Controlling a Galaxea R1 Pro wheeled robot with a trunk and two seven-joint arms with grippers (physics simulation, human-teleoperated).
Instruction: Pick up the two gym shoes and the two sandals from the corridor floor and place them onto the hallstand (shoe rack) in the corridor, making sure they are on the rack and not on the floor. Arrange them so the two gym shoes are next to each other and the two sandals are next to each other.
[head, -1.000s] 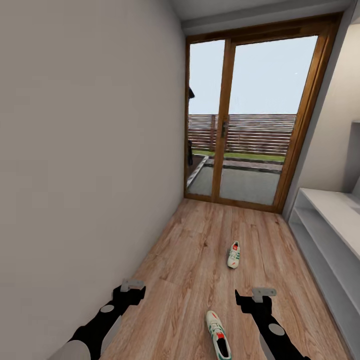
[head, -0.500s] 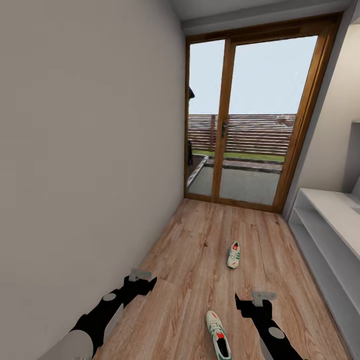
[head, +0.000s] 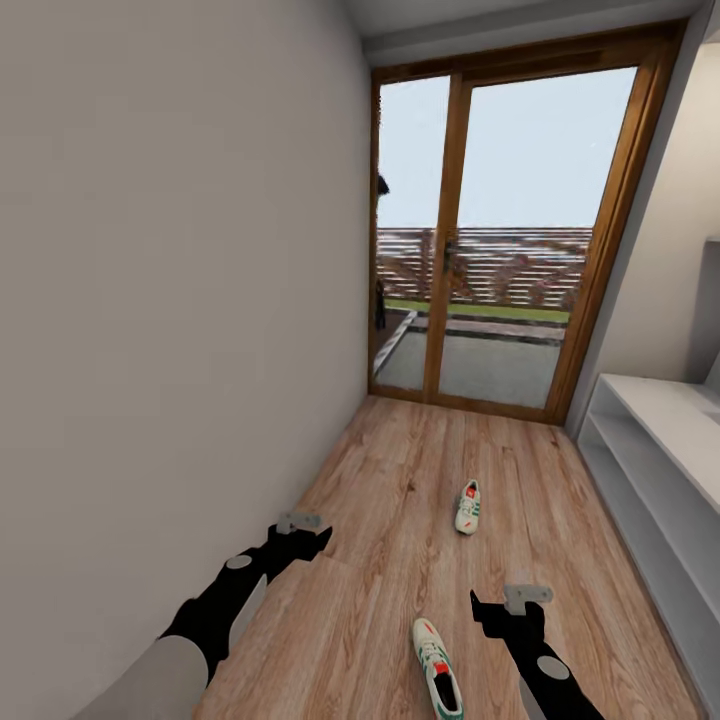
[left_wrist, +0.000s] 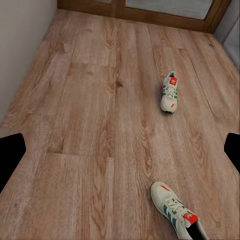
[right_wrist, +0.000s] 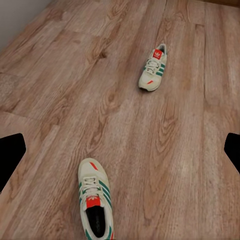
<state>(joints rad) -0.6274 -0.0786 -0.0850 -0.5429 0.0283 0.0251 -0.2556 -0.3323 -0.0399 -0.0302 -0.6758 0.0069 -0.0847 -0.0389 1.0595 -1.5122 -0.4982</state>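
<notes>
Task barely begun, by the look of it. Both gym shoes are seen on the corridor floor (head: 380, 560), none on the hallstand (head: 650, 440). No sandals are noted in these views.

Near gym shoe (head: 438, 672): lies between the two arms, closer to the right one, toe pointed down the corridor toward the glass door (head: 500, 240). Far gym shoe (head: 467, 507): well apart from the first, further along the boards, roughly mid-corridor. Neither is touched by a pincer.

Left pincer (head: 300, 524): held above bare floor near the wall (head: 170, 300), empty; its black fingertips (left_wrist: 11, 155) are seen wide apart at the edges of the left wrist view. Right pincer (head: 527, 596): just beside the near shoe, raised, empty, likewise spread apart in the right wrist view.

Materials: floor of light brown planks, grain and knots clearly drawn. Shoes white, low, rounded at the toe, with green side stripes, red-orange patches and a dark inside. Hallstand light grey, flat-topped, two-tiered, matte, along the right-hand side. Door framed in warm brown wood.

Left to do, as judged: all four pickups and the pairing on the hallstand.
</notes>
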